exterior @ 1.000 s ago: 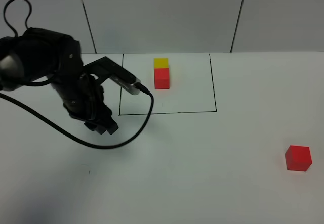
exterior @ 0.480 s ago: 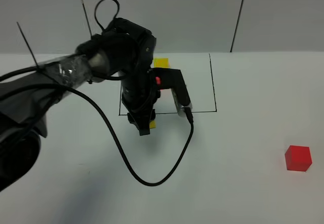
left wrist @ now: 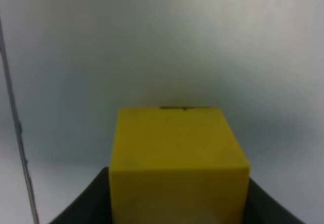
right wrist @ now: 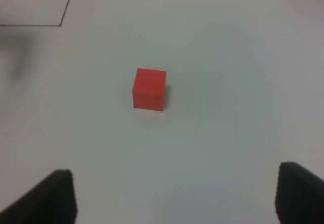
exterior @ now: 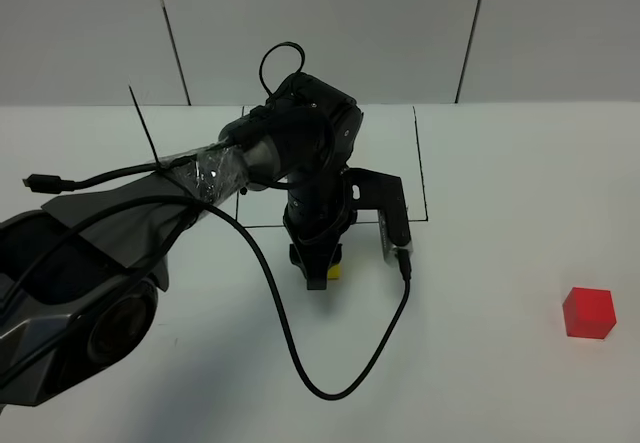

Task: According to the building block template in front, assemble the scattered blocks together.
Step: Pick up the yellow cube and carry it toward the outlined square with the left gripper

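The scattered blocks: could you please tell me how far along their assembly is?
Done: the left pincer is shut on the yellow cube. In hand: it holds that cube just in front of the template's black frame. Left: the red cube lies alone far to the right, apart from the open right pincer, and the two cubes are not yet joined.

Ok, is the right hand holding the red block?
No, the red block sits alone on the table, well clear of the open right hand.
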Available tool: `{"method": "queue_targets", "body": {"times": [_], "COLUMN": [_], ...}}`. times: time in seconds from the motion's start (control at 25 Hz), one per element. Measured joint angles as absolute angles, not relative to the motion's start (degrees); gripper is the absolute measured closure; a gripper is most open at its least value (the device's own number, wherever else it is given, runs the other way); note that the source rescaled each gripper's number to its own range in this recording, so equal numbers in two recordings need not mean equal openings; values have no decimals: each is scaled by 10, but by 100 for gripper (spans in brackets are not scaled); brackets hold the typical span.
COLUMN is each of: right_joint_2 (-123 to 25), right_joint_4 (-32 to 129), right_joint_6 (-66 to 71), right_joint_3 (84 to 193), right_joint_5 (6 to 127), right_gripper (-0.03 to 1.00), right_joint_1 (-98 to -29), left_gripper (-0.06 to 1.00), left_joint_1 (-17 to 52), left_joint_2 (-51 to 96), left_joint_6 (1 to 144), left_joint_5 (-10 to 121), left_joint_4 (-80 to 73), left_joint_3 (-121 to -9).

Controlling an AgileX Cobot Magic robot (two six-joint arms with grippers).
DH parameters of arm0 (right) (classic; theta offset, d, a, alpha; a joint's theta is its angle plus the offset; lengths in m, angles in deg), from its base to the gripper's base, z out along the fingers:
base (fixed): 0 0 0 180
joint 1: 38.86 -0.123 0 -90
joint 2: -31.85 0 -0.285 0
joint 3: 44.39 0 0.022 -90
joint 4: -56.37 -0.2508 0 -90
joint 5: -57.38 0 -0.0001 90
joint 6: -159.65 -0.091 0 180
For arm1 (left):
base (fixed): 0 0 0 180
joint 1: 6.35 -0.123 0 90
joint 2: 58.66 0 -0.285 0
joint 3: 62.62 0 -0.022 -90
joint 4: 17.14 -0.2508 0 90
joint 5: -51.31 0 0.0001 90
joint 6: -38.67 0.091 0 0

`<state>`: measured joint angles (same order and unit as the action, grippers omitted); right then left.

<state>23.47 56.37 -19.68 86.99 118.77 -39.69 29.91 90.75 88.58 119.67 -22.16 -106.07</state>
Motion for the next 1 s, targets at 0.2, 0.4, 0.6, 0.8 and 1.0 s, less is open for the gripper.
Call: {"method": "queue_targets", "body": {"times": [0.2,0.4,0.6,0.8,1.0], "right_joint_2": [235,235,235,235,235], "right_joint_4": [564,564,564,564,564], "right_joint_6": [-197,-197,-197,-197,-197], "right_joint_3": [870,870,870,870,870], "right_joint_5": [1188,1188,1188,1188,1188], "right_gripper": [33,33,33,33,33], "right_joint_1": [-397,-397,-397,-397,-397], "left_gripper": [94,94,94,94,94], "left_joint_1": [299,299,299,299,299], "left_joint_2": [919,921,921,921,921], "left_joint_6": [886,886,887,899,900], "left_joint_5": [1197,1197,1197,1197,1197], "left_joint_4": [-224,-224,-224,-224,-224], "left_joint_3": [-1064,-1066,-1067,-1068,-1069]}}
